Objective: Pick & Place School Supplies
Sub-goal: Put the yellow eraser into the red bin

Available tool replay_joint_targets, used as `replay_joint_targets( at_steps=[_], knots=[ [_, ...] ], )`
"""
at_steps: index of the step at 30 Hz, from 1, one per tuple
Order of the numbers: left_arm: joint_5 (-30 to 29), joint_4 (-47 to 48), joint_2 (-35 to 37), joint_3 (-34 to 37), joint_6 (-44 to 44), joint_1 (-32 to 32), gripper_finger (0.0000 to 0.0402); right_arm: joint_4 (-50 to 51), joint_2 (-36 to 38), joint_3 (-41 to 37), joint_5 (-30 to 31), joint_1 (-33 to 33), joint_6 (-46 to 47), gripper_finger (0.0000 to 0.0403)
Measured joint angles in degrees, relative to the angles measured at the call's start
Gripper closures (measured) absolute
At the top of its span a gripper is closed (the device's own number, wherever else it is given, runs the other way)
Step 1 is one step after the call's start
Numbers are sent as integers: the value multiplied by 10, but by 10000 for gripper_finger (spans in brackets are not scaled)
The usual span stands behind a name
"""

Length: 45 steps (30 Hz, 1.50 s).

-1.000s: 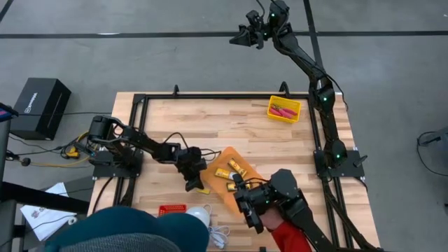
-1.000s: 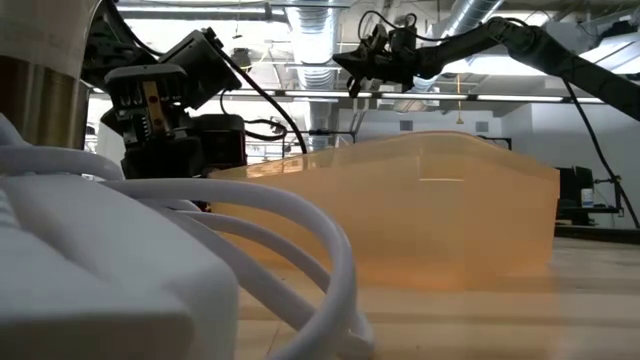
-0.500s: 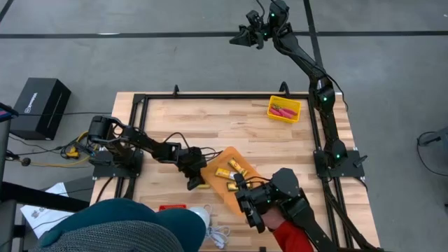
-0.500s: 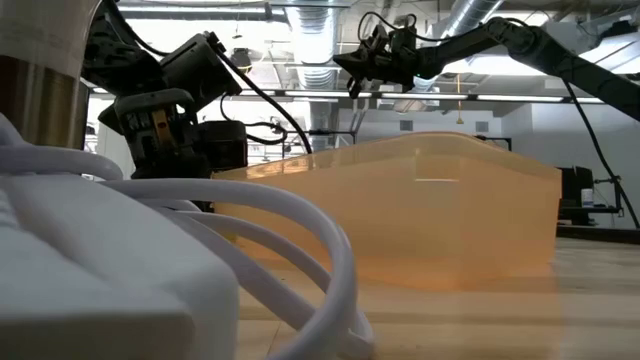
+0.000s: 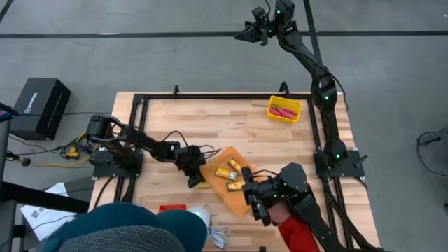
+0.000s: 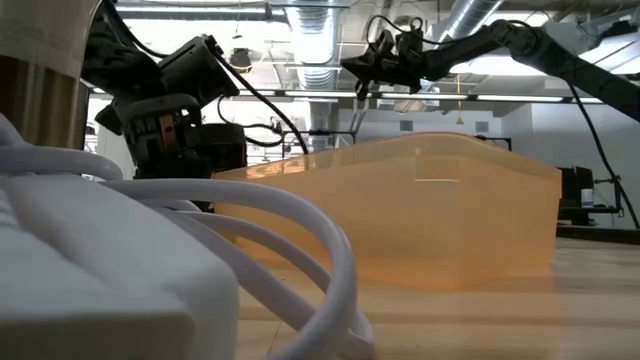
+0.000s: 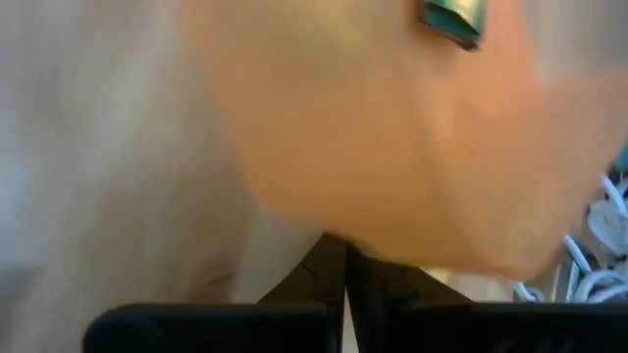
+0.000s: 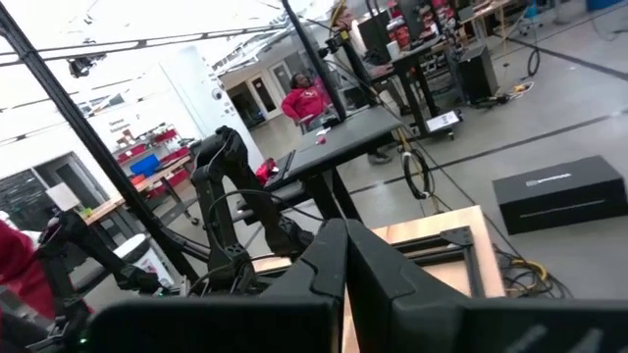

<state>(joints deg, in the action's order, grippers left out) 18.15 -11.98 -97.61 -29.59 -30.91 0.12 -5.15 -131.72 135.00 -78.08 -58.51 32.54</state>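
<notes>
Wooden tabletop carries the orange tray of yellow packets; my left fingers, pressed shut and empty, sit beside its left edge, nearer than my shut right fingers raised beyond.

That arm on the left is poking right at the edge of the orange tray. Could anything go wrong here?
Possibly. The left gripper is shut and pressed low against the orange tray, so it might shove the tray and spill the yellow packets on it. A black gripper held by a person sits on the tray's other side, close enough to be bumped. The right gripper is shut and far off beyond the table.
</notes>
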Motion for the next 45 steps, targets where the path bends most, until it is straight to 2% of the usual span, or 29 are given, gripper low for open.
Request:
replay_joint_targets(
  at_steps=[6, 10, 14, 18, 23, 30, 35, 39, 45],
  knots=[
    [-4, 55, 49, 10, -7, 35, 395, -1, 0, 0, 1, -12, 0, 403],
    [-17, 113, 102, 22, -3, 51, 373, -5, 0, 0, 0, -13, 3, 403],
    [-1, 159, 182, 52, 0, 61, 336, -12, 0, 0, 0, -12, 10, 403],
    [27, 143, 269, 56, -22, 56, 289, -14, 0, 0, 0, -13, 29, 399],
    [39, 147, 335, 40, -28, 27, 232, -13, 0, 0, 0, -13, 34, 363],
    [37, 180, 319, 36, 40, -28, 202, -13, 0, 0, 15, -3, 35, 285],
    [-5, 179, 285, 35, 81, -39, 201, -13, 0, 0, 16, 2, 35, 248],
    [-34, 167, 256, 35, 125, -39, 201, -13, 0, 0, 21, 7, 35, 238],
    [-37, 112, 220, 35, 145, -40, 201, -13, 0, 0, 23, 12, 35, 245]
  ],
)
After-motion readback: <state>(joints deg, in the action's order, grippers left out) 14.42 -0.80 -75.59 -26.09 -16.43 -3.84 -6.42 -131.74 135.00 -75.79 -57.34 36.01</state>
